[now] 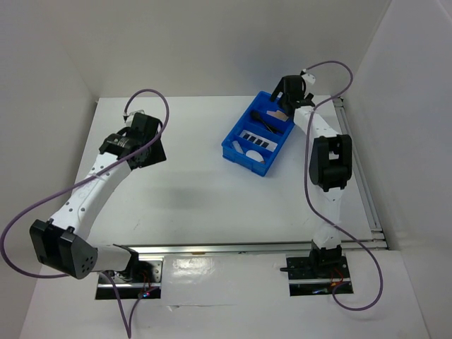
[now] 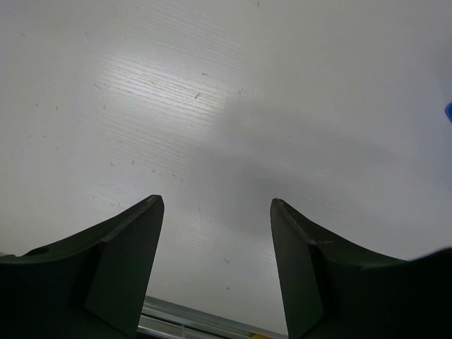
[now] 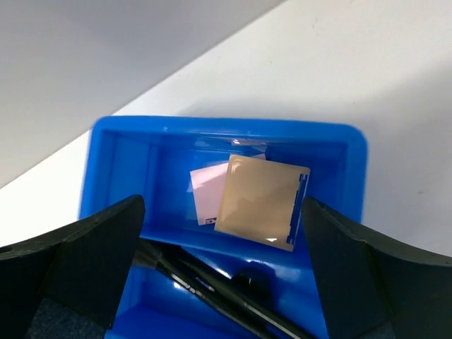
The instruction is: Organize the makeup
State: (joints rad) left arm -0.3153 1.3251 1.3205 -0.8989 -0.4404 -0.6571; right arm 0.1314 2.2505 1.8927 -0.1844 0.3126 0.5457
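Note:
The makeup lies in the blue tray (image 1: 244, 157) at the back right. A tan pad (image 3: 260, 201) overlaps a pink pad (image 3: 205, 194) in the far compartment. Thin black brushes (image 3: 212, 289) lie slanted in the compartment nearer me. From above I also see the white palette with dark squares and the white sponge (image 1: 253, 150). My right gripper (image 3: 222, 203) hovers open above the pads, touching nothing, over the tray's far end (image 1: 286, 97). My left gripper (image 2: 217, 200) stands open over bare table at the left (image 1: 152, 147), with nothing between its fingers.
White walls close in the table at the back and on both sides. A metal rail (image 1: 247, 247) runs along the near edge and another (image 1: 364, 183) along the right side. Purple cables loop off both arms. The tray's corner (image 2: 448, 111) peeks in at the right edge of the left wrist view.

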